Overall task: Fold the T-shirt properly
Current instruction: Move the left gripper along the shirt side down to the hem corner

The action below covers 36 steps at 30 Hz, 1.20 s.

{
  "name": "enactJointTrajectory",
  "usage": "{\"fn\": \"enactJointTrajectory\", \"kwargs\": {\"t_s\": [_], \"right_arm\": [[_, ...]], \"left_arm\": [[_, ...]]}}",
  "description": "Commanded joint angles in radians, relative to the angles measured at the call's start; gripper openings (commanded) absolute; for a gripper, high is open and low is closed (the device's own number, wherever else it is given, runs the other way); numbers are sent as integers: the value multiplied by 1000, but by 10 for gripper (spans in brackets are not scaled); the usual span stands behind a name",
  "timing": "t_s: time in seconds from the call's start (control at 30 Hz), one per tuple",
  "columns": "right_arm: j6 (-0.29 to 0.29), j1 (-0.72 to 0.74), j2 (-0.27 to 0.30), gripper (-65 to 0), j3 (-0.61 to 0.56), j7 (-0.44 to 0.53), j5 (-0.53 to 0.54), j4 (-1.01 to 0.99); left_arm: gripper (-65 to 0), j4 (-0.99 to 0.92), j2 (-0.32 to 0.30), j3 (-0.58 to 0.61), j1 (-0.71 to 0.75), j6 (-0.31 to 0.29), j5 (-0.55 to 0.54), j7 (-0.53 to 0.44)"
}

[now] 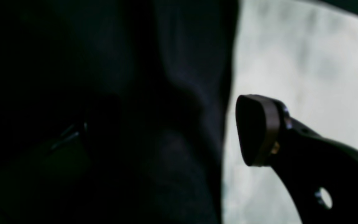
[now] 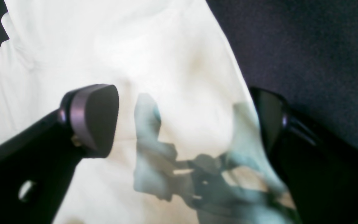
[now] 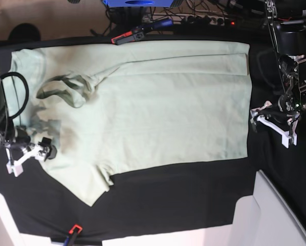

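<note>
Both end effectors gape wide, empty: right end effector (image 3: 40,152) by the T-shirt (image 3: 158,107) shoulder, left end effector (image 3: 270,120) at the hem. I risk pinching counter (image 3: 168,195) cloth too, dragging wrinkles.

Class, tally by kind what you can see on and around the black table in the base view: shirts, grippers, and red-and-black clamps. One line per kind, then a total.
T-shirt: 1
Grippers: 2, left gripper and right gripper
Clamps: 2, top clamp and bottom clamp
Total: 5
</note>
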Motion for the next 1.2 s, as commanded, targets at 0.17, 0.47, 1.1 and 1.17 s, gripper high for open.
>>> {"fn": "enactJointTrajectory", "kwargs": {"t_s": [0.17, 0.47, 1.1, 1.17], "right_arm": [[1, 31, 21, -440, 1, 25, 7, 4], [-29, 31, 21, -650, 1, 27, 7, 4], [-52, 12, 25, -650, 1, 43, 7, 6], [-52, 12, 25, -650, 1, 42, 7, 9]], "left_arm": [[-77, 2, -11, -8, -17, -8, -9, -16], [-79, -4, -7, -8, -46, -8, -9, -19], [-77, -299, 47, -8, -310, -7, -5, -22], [-77, -306, 50, -2, -329, -7, -5, -24]]}}
